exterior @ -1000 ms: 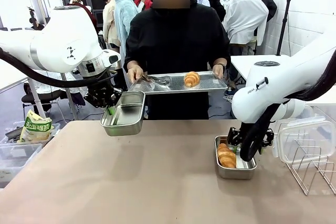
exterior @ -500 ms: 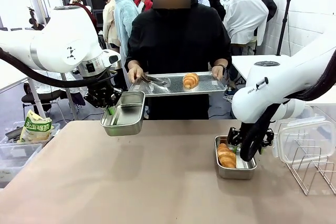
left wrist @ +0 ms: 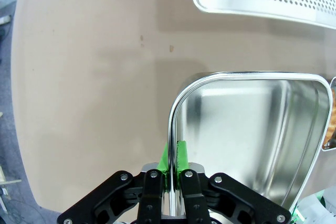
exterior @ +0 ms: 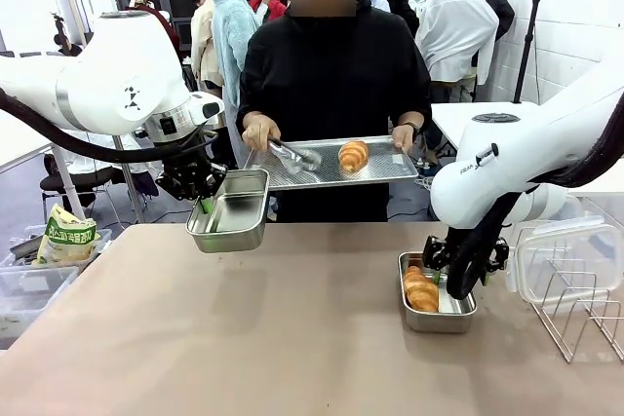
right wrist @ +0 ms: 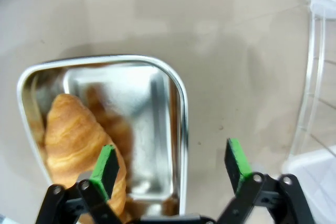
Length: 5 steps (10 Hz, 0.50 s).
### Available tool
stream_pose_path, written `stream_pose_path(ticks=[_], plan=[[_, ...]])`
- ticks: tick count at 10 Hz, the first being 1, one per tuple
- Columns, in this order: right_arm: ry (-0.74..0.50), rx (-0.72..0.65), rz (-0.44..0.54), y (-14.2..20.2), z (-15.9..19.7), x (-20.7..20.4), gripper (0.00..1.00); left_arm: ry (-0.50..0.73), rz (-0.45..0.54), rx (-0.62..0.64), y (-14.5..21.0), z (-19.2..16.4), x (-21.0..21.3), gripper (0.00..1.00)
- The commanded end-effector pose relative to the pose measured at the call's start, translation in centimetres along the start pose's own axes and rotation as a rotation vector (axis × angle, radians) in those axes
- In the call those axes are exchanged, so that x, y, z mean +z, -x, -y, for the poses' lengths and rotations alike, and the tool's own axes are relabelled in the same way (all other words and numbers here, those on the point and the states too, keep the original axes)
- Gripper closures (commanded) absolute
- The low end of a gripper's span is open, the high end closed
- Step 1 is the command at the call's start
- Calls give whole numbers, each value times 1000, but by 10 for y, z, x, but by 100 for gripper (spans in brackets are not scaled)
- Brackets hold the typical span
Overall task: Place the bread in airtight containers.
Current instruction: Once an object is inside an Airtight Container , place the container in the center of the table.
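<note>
My left gripper (exterior: 205, 204) is pinching the left rim of an empty steel container (exterior: 232, 211), at about 10 o'clock on the table (exterior: 292, 338). In my left wrist view, the green pads (left wrist: 182, 153) are squeezing that thin rim between them. The container (left wrist: 247, 129) is shining and has no bread inside. I think I am holding it up a little, off the table, toward the person.

At 12 o'clock, the person is holding a flat steel tray with holes (exterior: 380, 165) in both hands. One croissant (exterior: 353, 155) is lying on it. Metal tongs (exterior: 292, 153) are lying at 9 o'clock from that croissant, by the person's hand (exterior: 259, 131).

At about 4 o'clock, the second steel container (exterior: 458, 317) is sitting on the table with a croissant (exterior: 420, 289) inside. My right gripper (exterior: 454, 284) is hanging just over it with its jaws spread wide and nothing in them. In my right wrist view, the croissant (right wrist: 79, 140) is lying at 8 o'clock, and the container's rim (right wrist: 181, 119) is running between my two pads.

At 3 o'clock, a clear lid (exterior: 570, 255) is resting by a wire rack (exterior: 585, 319).

So I think one croissant is packed. The one on the tray is waiting to go in my empty container. Neither container is wearing a lid, so nothing is shut tight yet.
</note>
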State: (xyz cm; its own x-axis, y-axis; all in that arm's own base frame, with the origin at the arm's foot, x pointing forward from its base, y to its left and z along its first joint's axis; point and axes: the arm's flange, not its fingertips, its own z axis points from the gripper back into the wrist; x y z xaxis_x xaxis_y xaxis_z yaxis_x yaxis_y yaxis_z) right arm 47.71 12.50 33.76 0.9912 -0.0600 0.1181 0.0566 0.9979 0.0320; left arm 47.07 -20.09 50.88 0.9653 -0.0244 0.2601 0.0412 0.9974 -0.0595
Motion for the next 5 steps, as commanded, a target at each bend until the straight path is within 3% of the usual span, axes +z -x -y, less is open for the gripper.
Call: stream_pose_path(ticks=[1, 5], plan=[[59, 20, 109, 8, 4, 57, 0, 3, 7, 1, -1, -1, 4, 100], [-8, 8, 238, -3, 11, 133, 0, 3, 7, 1, -1, -1, 4, 100]])
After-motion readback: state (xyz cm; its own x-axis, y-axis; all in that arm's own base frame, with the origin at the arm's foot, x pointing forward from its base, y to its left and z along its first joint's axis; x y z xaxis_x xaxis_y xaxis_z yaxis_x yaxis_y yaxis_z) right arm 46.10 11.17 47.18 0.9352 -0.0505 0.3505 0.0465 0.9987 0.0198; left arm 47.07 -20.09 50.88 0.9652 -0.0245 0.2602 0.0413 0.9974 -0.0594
